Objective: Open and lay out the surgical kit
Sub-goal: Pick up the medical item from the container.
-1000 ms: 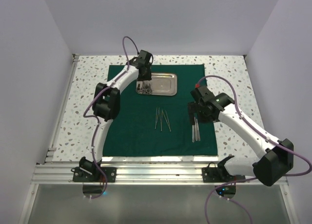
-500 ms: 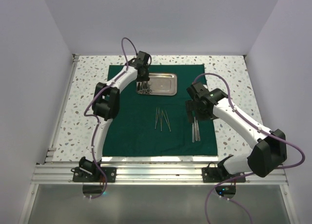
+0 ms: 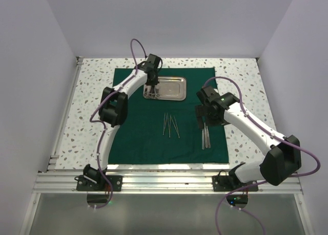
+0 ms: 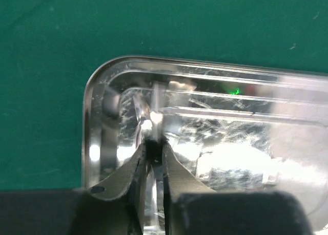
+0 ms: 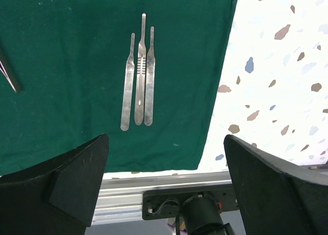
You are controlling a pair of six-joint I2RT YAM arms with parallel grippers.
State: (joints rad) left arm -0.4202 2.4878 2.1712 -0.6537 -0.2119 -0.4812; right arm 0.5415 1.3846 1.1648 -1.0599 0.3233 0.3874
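Dark green drape (image 3: pixel 138 132) lies spread flat on the speckled table (image 3: pixel 84 122). Steel tray (image 3: pixel 171 89) sits on the drape, far middle. Left end effector (image 4: pixel 154 145) is down in the tray's left corner, fingers drawn nearly together and pinching a thin silver instrument (image 4: pixel 157 109); glare blurs its shape. Right end effector (image 5: pixel 166 143) hangs over the drape's right side, fingers spread wide, holding nothing. Three flat handles (image 5: pixel 137 76) lie side by side, touching, near the drape's right edge. More slim instruments (image 3: pixel 170 126) are fanned mid-drape.
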